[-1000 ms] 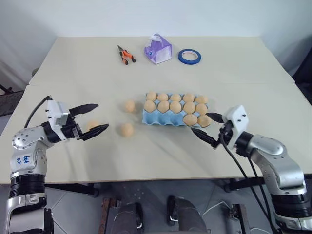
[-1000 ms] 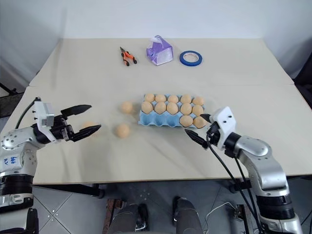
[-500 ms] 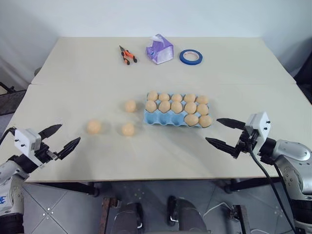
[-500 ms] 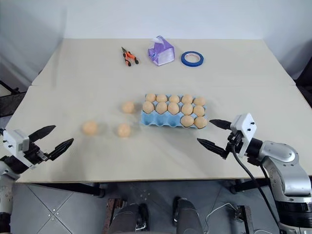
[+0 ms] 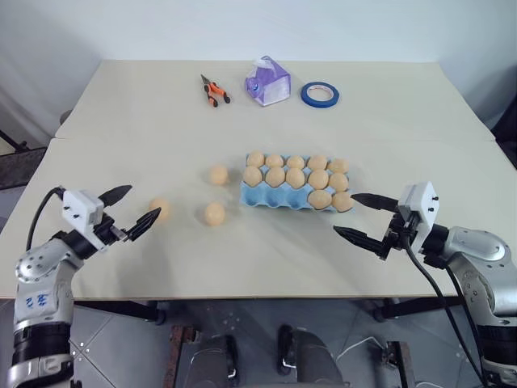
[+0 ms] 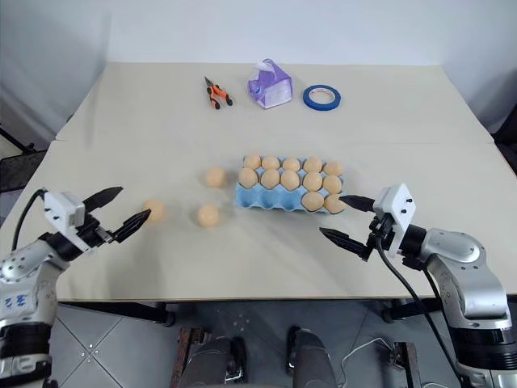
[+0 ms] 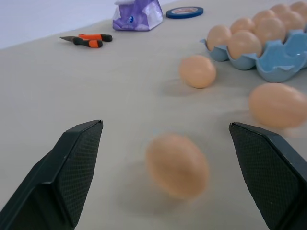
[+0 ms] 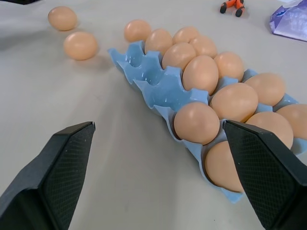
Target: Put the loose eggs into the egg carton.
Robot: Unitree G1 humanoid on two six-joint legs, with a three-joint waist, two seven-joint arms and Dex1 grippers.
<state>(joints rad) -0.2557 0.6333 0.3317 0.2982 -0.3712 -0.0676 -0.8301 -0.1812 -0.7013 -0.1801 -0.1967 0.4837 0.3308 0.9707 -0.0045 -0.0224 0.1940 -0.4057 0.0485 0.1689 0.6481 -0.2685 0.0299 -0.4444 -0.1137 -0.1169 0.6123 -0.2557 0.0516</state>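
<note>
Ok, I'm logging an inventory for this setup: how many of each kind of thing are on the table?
Loose eggs: 3
Eggs in the carton: 12
Egg carton: 1
Pliers: 1
Purple tissue pack: 1
Blue tape roll: 1
Total: 19

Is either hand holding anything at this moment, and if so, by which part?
Nothing is held. The left hand is open, fingertips just short of a loose egg without touching it. The right hand is open beside the egg carton.
</note>
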